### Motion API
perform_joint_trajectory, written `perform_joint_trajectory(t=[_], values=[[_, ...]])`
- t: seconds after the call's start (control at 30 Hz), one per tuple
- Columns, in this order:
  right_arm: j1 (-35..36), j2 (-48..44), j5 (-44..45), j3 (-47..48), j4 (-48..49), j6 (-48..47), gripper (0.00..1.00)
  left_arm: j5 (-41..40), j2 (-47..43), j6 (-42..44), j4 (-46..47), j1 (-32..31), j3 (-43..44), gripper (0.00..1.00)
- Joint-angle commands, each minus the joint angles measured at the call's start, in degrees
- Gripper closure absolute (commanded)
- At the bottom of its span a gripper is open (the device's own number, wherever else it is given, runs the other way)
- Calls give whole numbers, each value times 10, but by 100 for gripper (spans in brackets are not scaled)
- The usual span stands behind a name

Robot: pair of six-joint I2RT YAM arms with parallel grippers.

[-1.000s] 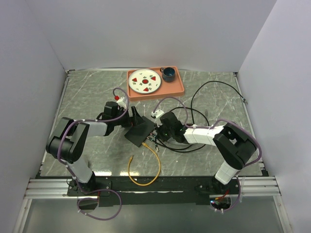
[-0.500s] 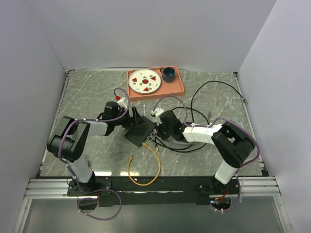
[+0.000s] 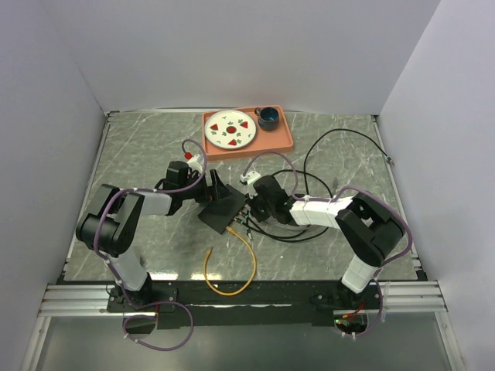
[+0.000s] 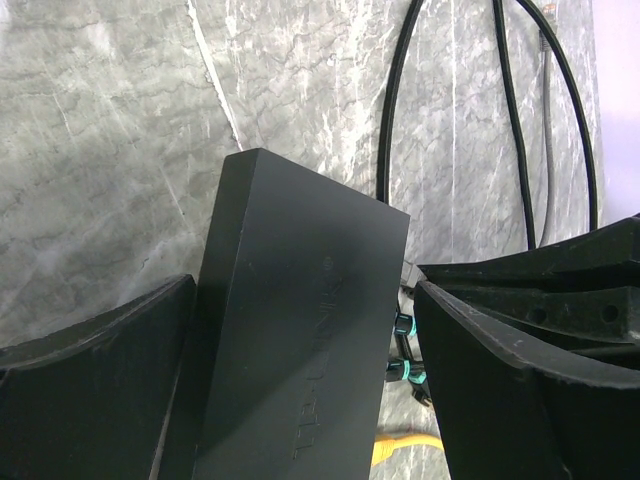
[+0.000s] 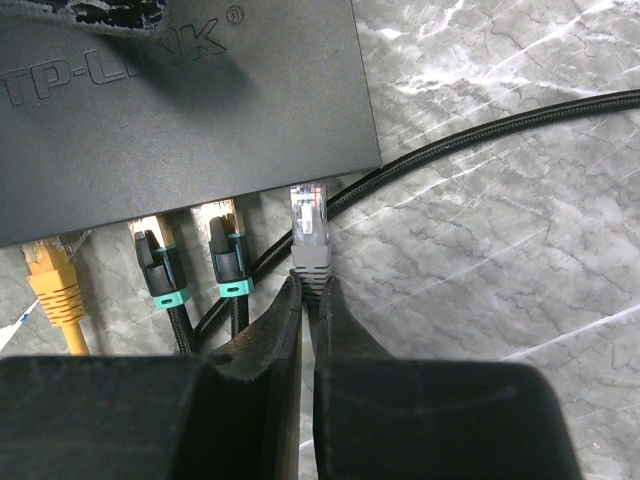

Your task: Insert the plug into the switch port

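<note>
One risk I see: R gripper [image 5: 308, 287] pinches plug [image 5: 309, 232] by its tail only, so it may skew, shoving switch [image 5: 180, 100] btwn spread L fingers [image 4: 90, 385].

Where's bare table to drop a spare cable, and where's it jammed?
Bare: table left of the orange tray; near strip right of the yellow cable. Crowded: around the switch and the black cable loops right of it.

Your top camera looks down from behind the arm bases over the whole table [image 3: 139, 154]. Both wrist cameras sit close to the black switch box [image 3: 223, 209] at its centre; the right one faces the grey plug [image 5: 309, 240].
</note>
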Motion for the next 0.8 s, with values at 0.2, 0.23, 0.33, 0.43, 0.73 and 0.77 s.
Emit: perform_joint_trajectory(t=[0.2, 0.23, 0.33, 0.43, 0.73, 0.77], values=[[3, 3, 4, 32, 1, 6, 100, 28, 13, 3, 16, 0, 23, 6], [5, 4, 4, 33, 1, 7, 100, 29, 13, 4, 16, 0, 24, 6], [8, 5, 4, 35, -1, 7, 100, 31, 17, 2, 17, 0, 25, 6], [11, 6, 3, 35, 2, 8, 100, 34, 20, -1, 20, -1, 25, 6], [22, 15, -6, 38, 12, 19, 100, 38, 22, -14, 35, -1, 20, 7], [25, 15, -4, 39, 11, 20, 100, 40, 23, -16, 38, -1, 20, 7]])
